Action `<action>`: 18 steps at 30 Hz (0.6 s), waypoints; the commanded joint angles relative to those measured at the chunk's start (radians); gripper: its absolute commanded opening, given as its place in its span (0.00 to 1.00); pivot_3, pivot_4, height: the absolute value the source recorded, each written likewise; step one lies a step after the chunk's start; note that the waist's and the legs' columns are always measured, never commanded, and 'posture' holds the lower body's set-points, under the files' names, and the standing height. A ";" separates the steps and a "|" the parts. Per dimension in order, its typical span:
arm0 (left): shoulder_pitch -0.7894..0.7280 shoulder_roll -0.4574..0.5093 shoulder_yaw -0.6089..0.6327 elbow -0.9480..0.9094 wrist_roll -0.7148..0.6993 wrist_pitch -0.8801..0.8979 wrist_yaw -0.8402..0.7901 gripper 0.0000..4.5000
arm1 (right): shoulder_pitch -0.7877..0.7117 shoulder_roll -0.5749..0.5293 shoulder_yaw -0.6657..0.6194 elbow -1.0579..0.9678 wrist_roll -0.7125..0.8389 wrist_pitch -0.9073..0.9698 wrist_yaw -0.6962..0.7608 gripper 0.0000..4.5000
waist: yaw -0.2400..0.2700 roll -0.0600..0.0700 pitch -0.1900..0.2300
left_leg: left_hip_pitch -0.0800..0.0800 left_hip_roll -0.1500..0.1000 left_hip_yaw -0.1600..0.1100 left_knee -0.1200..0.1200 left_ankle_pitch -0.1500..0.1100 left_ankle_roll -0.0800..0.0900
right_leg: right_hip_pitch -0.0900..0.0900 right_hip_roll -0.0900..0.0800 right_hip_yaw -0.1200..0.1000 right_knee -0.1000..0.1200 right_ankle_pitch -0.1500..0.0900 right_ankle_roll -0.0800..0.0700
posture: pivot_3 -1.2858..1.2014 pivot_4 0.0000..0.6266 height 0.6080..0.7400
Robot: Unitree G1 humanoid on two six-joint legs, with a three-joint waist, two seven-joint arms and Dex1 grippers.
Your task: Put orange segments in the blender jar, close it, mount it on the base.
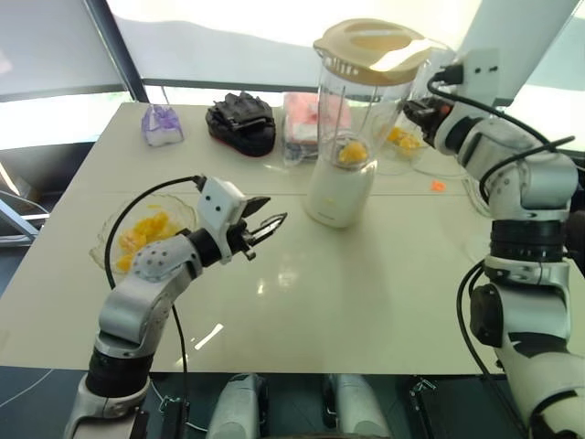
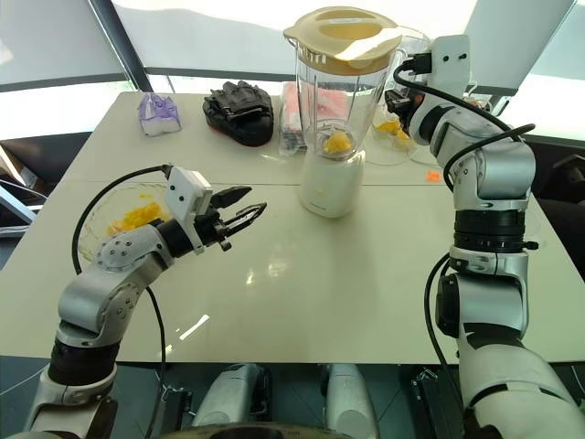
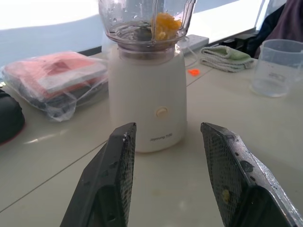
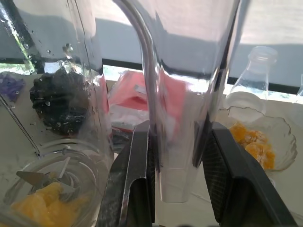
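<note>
The clear blender jar (image 1: 358, 110) stands on the cream-white base (image 1: 340, 194) at the middle back of the table, with a cream lid (image 1: 373, 46) on its rim. Orange segments (image 1: 352, 152) lie at its bottom by the blades. My right gripper (image 1: 416, 112) reaches in level from the right, and its fingers (image 4: 142, 161) press both sides of the jar's clear handle (image 4: 175, 94). My left gripper (image 1: 267, 227) hovers open and empty a short way in front of the base (image 3: 147, 94), pointing at it.
A glass bowl (image 1: 108, 240) of orange chunks sits at the left; another bowl (image 4: 284, 137) stands behind the jar at the right. Black gloves (image 1: 242, 121), a pink packet (image 1: 300, 123) and a purple item (image 1: 162, 123) line the far edge. A beaker (image 3: 279, 66) and green cloth (image 3: 225, 56) lie to the right.
</note>
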 commanded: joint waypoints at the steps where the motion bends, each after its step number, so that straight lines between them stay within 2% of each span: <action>1: -0.012 0.002 -0.003 -0.016 -0.001 -0.025 0.002 0.49 | -0.012 0.002 0.021 0.067 -0.049 -0.065 0.000 0.19 | 0.000 0.000 0.000 | 0.000 0.000 0.000 0.000 0.000 0.000 | 0.000 0.000 0.000 0.000 0.000 0.000 | 0.52 0.24 1.00; 13: 0.000 -0.009 -0.011 -0.024 0.002 -0.035 0.019 0.49 | -0.078 -0.025 -0.003 0.218 -0.065 -0.142 0.010 0.19 | 0.000 0.001 0.000 | 0.001 0.000 0.000 0.000 0.000 -0.001 | 0.001 0.000 0.000 0.000 0.000 0.000 | 0.52 0.24 1.00; 18: 0.004 -0.008 -0.015 -0.015 0.004 -0.045 0.016 0.49 | -0.068 -0.039 0.036 0.231 -0.073 -0.133 0.087 0.19 | 0.002 0.001 0.001 | 0.000 0.000 0.000 0.000 0.000 -0.001 | 0.001 0.000 -0.001 -0.001 0.000 0.000 | 0.52 0.24 1.00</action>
